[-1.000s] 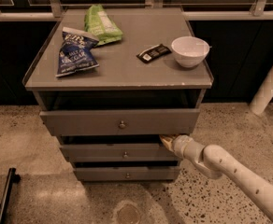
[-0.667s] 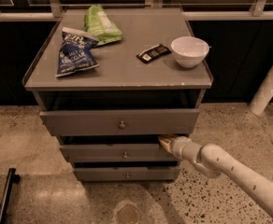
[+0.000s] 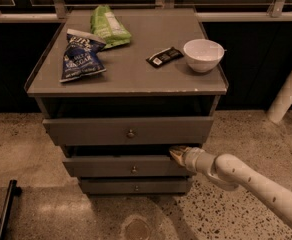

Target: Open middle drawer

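The grey cabinet has three flat-fronted drawers, each with a small round knob. The middle drawer (image 3: pixel 111 167) stands a little way out, with a dark gap above its front. Its knob (image 3: pixel 134 169) is free. My gripper (image 3: pixel 176 154) reaches in from the lower right. Its tip is at the top right edge of the middle drawer's front, in the gap under the top drawer (image 3: pixel 86 130). The top drawer also stands out, further than the middle one. The bottom drawer (image 3: pixel 106 186) sits furthest back.
On the cabinet top (image 3: pixel 136 69) lie a blue chip bag (image 3: pixel 81 56), a green chip bag (image 3: pixel 108 26), a dark snack bar (image 3: pixel 164 56) and a white bowl (image 3: pixel 203 54). A white post (image 3: pixel 288 91) stands at the right. A dark bar (image 3: pixel 5 206) lies on the speckled floor at lower left.
My gripper has edged very slightly left along the middle drawer's top edge. The middle drawer has come out slightly; the things on top look unchanged.
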You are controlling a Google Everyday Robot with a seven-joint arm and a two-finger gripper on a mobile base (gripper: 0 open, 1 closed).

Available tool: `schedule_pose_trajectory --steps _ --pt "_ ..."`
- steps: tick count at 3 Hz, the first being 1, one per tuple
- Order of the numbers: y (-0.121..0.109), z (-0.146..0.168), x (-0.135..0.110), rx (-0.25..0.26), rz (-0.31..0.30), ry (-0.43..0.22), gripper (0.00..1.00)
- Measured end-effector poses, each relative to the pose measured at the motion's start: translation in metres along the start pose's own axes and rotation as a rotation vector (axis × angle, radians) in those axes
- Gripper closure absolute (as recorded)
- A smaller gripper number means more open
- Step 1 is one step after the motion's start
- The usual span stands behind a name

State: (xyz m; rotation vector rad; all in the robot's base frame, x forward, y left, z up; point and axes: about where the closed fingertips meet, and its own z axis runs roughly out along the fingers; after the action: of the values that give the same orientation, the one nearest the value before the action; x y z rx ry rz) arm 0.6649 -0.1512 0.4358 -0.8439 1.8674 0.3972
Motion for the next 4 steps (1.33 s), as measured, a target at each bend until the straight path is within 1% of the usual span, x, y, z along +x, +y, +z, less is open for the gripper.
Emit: schedule_pose_trajectory --steps 1,2,3,4 --pt "0.009 -0.004 0.002 -0.011 0.007 0.006 1.00" --pt "0.021 -0.012 0.002 -0.015 0.054 -0.008 1.00" --pt "0.062 -0.041 0.013 -0.071 0.152 -0.027 1.00" --pt "0.063 -0.041 0.013 -0.071 0.152 -0.027 1.00"
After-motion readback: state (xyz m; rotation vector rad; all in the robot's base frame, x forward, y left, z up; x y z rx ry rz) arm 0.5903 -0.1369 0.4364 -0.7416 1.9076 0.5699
